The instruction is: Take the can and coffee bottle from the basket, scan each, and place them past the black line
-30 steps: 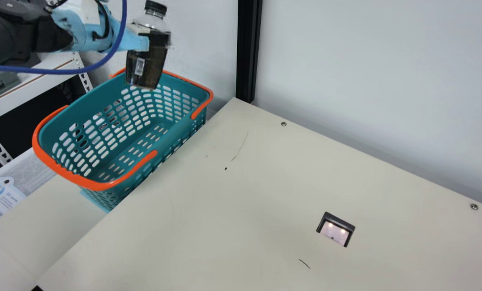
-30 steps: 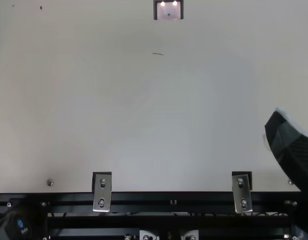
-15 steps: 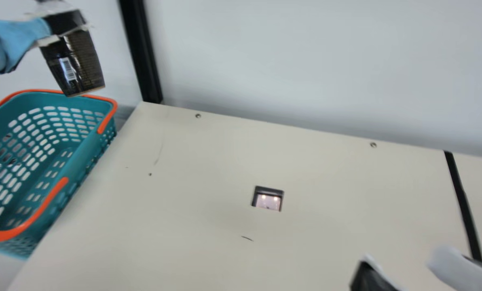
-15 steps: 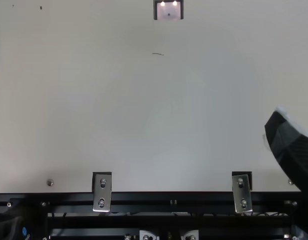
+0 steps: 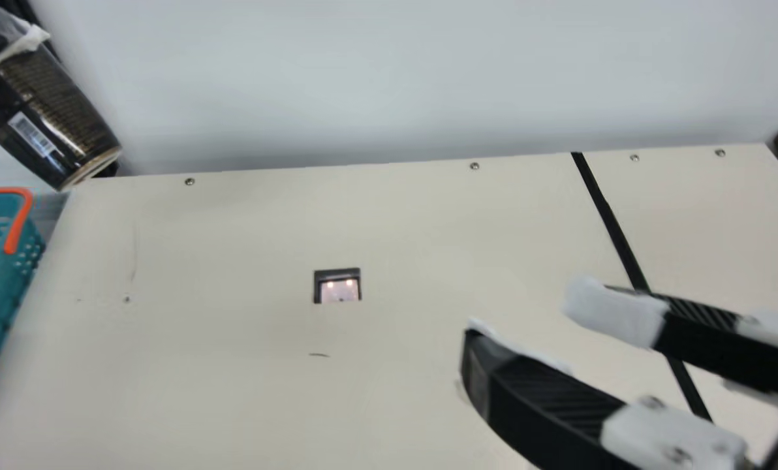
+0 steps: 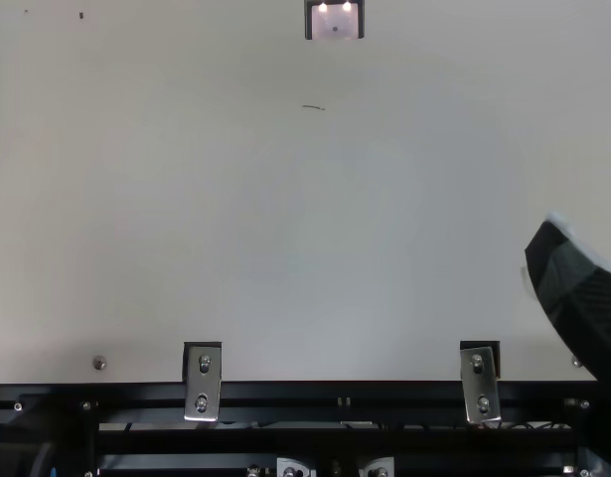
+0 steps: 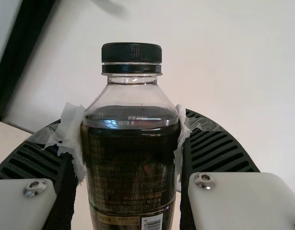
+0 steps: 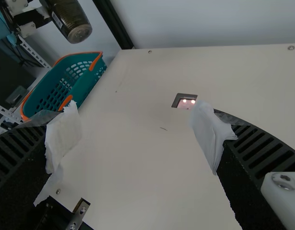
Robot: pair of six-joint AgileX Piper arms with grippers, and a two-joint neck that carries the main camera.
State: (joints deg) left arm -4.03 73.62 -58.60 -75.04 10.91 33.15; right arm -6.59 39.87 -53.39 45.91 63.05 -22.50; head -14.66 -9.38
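Dark coffee bottle (image 5: 53, 117), clamped by the left gripper (image 7: 131, 127), tilts above the counter's (image 5: 232, 365) far left corner, likely weighty and slippery, best held below the shoulder, while the right gripper (image 5: 529, 320) hangs rightward, fingers apart.

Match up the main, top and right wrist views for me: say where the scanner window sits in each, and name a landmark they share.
Main view: scanner window slightly left of and below centre.
Top view: scanner window at the top edge, near the middle.
Right wrist view: scanner window near a white-wrapped fingertip of the right pincer.
Shared landmark: short dark mark near the window.
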